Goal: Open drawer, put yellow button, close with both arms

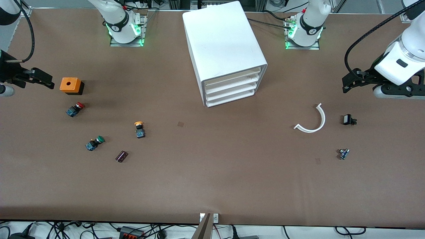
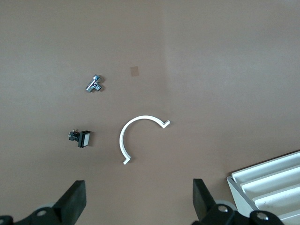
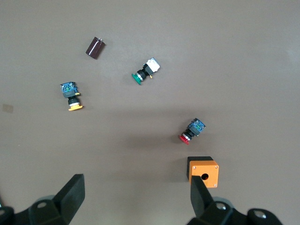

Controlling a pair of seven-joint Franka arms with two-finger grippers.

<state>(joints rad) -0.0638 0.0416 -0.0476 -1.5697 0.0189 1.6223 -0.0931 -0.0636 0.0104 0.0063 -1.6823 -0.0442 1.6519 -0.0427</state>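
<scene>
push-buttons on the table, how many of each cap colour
red-capped button: 1
green-capped button: 1
yellow button: 1
total: 3

Matt brown table (image 1: 212, 186), smooth white plastic cabinet (image 1: 222, 46), glossy yellow button (image 1: 139, 128) cap, shiny metal fitting (image 1: 343, 153)

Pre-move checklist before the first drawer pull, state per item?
1. Left gripper open, holding nothing: ok.
2. Right gripper open, holding nothing: ok.
3. All four drawers in the cabinet shut; top drawer not yet opened: ok.
4. Yellow button lying free on the table, apart from the green button and red button: ok.
5. Table in front of the drawers free for the pull: ok.
</scene>
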